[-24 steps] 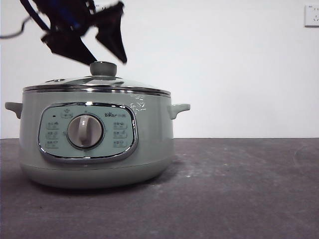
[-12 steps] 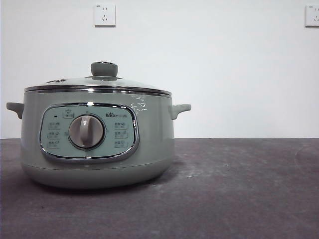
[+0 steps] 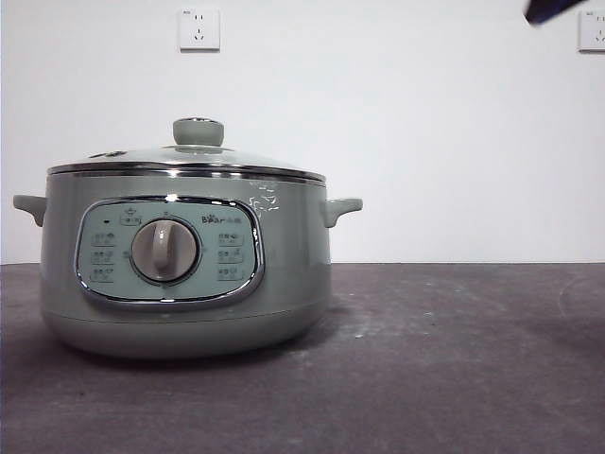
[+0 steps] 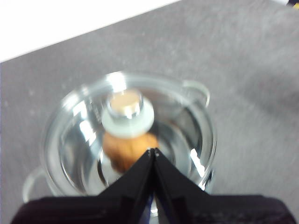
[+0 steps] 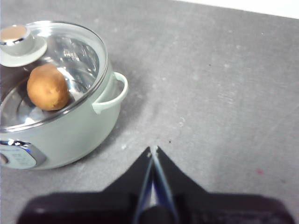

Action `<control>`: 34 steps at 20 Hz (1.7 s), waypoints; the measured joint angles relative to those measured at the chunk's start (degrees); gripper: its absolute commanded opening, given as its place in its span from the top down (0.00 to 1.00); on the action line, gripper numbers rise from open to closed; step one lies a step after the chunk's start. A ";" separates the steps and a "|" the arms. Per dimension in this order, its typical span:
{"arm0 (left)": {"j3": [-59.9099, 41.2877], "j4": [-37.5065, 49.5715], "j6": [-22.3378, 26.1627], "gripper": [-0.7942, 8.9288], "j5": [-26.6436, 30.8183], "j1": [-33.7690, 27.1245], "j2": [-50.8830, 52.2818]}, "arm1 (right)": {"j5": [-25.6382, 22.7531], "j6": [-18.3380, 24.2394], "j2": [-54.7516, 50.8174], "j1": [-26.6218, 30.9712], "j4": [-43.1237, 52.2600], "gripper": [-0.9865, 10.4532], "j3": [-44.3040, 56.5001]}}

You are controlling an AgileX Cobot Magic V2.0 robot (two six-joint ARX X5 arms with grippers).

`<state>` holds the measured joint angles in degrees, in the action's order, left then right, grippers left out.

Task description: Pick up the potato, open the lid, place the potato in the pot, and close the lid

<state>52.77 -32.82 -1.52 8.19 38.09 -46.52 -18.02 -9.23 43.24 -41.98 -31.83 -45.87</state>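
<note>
Pot (image 3: 184, 265) sits at the left of the front view on the dark grey bench (image 3: 454, 359), sage-green, chrome rim, small side handles sticking out either side. Lid (image 3: 189, 156) is on it, seated flat on the rim, green knob (image 3: 198, 131) upright at the centre. Control panel (image 3: 168, 252) faces the low camera: chrome frame, central dial, "Bear" printed just to the upper right of the dial; the small button icons are too small to read.

Potato (image 5: 47, 87) is inside the pot, under the glass lid, orange-brown, lying on the shiny inner floor close to the knob's side. My left wrist view shows the same potato (image 4: 128, 148) through the glass, blurred.

My left tool (image 4: 153, 152) is drawn back from over the pot, slanting toward it, touching nothing; its two black jaws are pressed together tip to tip, nothing between them.

My right tool (image 5: 153, 150) is off to the pot's handle side, over bare bench, well apart from the pot; jaws pressed together at the tips, nothing gripped.

Front view, further right: wall socket (image 3: 198, 29) above the pot, a second socket (image 3: 592, 29) at the far right edge, and a dark arm tip (image 3: 553, 9) at the top right corner. Cannot tell from that view which arm it is.
</note>
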 measured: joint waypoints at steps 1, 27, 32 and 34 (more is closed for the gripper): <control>-4.22 2.27 -0.48 0.93 0.83 0.94 1.70 | 0.02 -0.09 -2.10 -0.02 3.13 0.93 3.82; -25.57 11.26 -2.49 0.92 -2.01 -25.18 31.17 | -1.57 -7.52 -4.92 -0.02 6.56 0.93 10.36; -41.09 21.40 -2.29 0.92 -3.87 -31.71 40.30 | -1.60 -7.52 -4.92 -0.02 6.56 0.93 10.36; -46.21 23.21 -2.10 0.92 -3.87 -32.04 42.77 | -1.60 -7.52 -4.92 -0.02 6.56 0.93 10.36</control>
<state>6.57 -9.61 -3.62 4.32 6.04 -3.75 -19.62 -16.75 38.33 -42.00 -25.28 -35.51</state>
